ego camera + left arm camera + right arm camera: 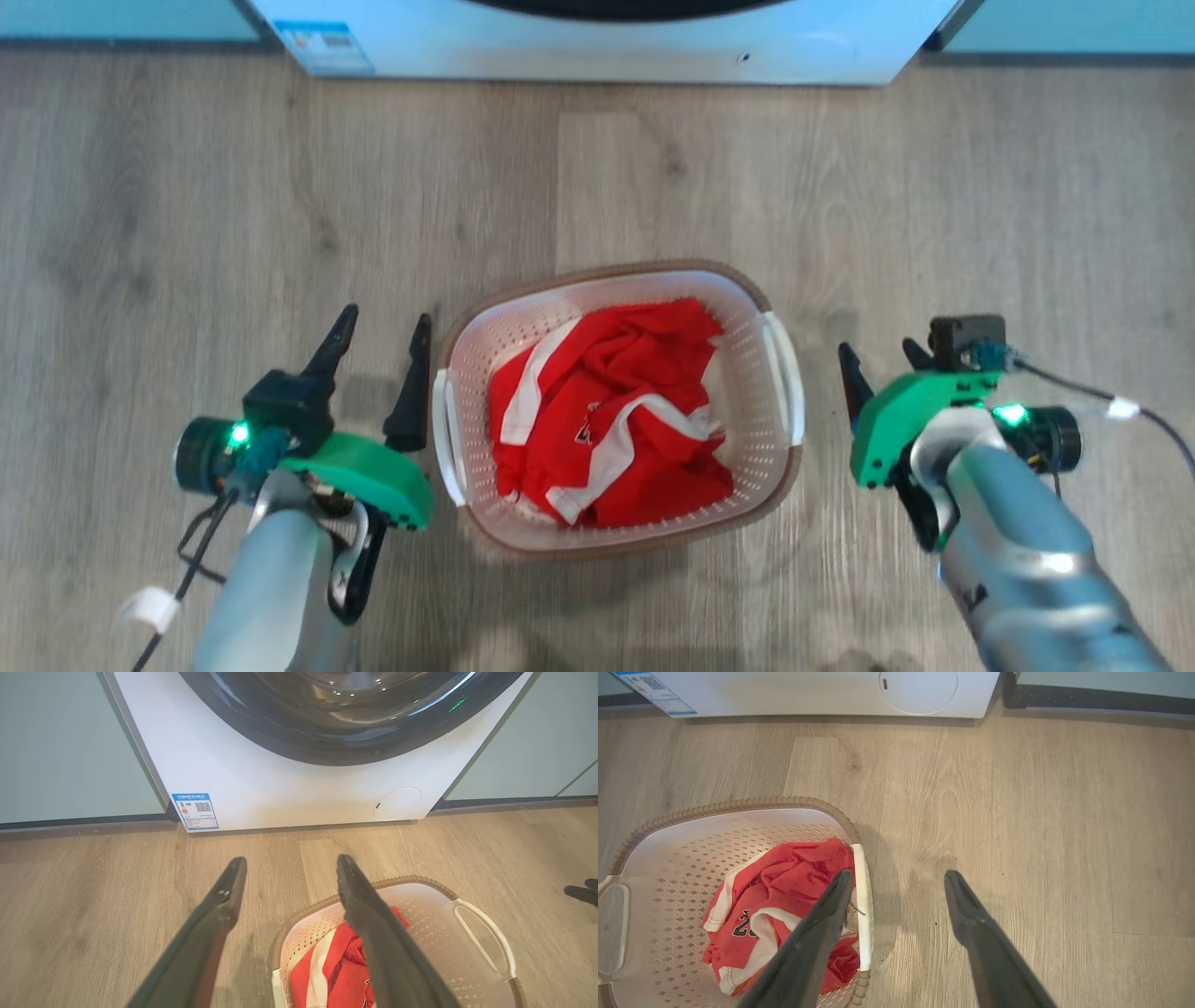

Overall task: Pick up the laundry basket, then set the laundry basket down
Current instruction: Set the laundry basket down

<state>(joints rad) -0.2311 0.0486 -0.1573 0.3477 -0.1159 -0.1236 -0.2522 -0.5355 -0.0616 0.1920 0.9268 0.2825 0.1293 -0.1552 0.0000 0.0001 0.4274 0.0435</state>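
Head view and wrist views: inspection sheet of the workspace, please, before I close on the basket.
Surface: wood-look floor, basket standing on it.
Job's things: laundry basket upright between the grippers, red and white garment inside.
Clutter: nothing seen.
Grippers: left gripper open, close beside the left handle; right gripper open, close beside the right handle.
Cables: left wrist cable and right wrist cable, each white-tagged, away from the basket.
Surroundings: washing machine ahead, pale cabinet fronts either side.
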